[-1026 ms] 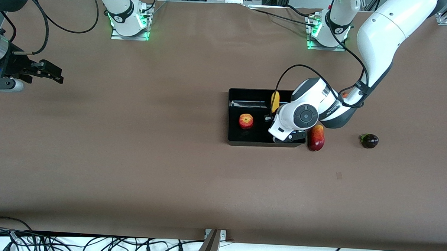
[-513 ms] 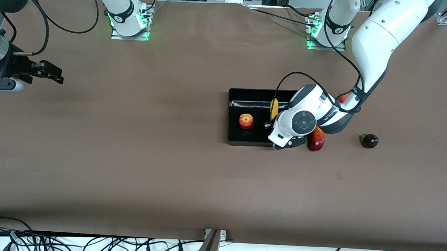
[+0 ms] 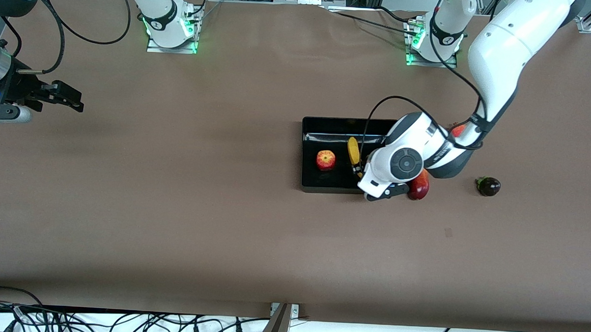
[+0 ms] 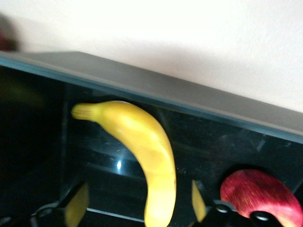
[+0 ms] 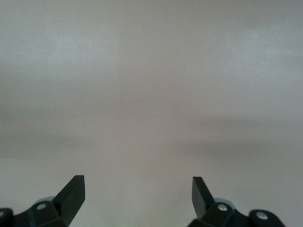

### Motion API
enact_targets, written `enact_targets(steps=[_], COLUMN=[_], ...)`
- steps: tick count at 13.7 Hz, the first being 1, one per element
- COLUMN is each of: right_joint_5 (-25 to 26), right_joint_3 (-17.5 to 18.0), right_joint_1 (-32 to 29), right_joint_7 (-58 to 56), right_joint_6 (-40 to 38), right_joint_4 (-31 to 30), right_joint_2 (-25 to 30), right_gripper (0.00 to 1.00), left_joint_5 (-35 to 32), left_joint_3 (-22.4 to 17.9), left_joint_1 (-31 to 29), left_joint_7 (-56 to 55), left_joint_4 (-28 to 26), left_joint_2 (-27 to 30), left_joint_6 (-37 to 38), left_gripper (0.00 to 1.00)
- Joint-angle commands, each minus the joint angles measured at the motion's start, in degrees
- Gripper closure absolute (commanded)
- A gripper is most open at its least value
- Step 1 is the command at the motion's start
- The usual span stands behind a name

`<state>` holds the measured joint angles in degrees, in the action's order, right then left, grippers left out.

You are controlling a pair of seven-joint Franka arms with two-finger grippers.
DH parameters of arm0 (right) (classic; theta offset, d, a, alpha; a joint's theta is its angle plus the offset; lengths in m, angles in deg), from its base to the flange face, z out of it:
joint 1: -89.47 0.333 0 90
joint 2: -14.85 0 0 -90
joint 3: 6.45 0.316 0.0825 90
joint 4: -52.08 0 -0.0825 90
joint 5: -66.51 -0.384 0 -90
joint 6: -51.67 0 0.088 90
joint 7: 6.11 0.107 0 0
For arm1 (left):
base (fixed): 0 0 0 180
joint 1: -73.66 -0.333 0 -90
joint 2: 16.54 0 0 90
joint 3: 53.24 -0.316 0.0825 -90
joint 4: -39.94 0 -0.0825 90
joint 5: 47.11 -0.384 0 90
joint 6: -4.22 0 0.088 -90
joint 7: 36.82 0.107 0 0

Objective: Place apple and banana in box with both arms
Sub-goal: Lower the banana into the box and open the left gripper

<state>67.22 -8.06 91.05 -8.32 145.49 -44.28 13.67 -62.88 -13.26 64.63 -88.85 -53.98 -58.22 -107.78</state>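
Left hand (image 4: 137, 213) low over the box (image 3: 326, 130), at its end toward the left arm, fingers (image 4: 77, 208) spread wide on either side of the banana (image 4: 142, 151) without closing on it. Banana inside the box, lying on the black floor with its stem end pointing at one wall. Apple (image 3: 325, 159) also in the box, on the floor beside the banana, toward the right arm's end. Just outside the box, touching or nearly touching its wall at the left arm's end, a dark red mango (image 3: 419, 186), half hidden under the left wrist. Well apart on the table (image 3: 224, 222), a small dark fruit (image 3: 488, 186). Right hand (image 5: 137, 198) waiting over bare table at the right arm's end, fingers spread and holding nothing.
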Motion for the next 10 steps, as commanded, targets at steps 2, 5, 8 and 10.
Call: enact_targets(steps=[2,5,8,10], right_joint_5=[0.0,0.0,0.0,0.0], right_joint_3=[-0.1,-0.1,-0.1,-0.1], right_joint_1=[0.1,0.1,0.0,0.1], right_joint_7=[0.6,0.6,0.6,0.6], right_joint_6=[0.2,0.3,0.6,0.7], right_joint_4=[0.3,0.3,0.3,0.3], right_joint_2=[-0.1,-0.1,-0.2,-0.2], right_gripper=[0.00,0.00,0.00,0.00], left_joint_5=[0.0,1.0,1.2,3.2], left_joint_3=[5.0,12.0,21.5,23.2], left_joint_1=[-6.7,-13.3,-22.8,-24.7], left_joint_7=[4.7,7.4,8.0,10.3], left_joint_4=[0.8,0.9,1.5,4.9], left_joint_2=[8.2,14.1,19.5,22.8], left_joint_6=[4.7,12.0,18.3,24.6], left_gripper=[0.00,0.00,0.00,0.00])
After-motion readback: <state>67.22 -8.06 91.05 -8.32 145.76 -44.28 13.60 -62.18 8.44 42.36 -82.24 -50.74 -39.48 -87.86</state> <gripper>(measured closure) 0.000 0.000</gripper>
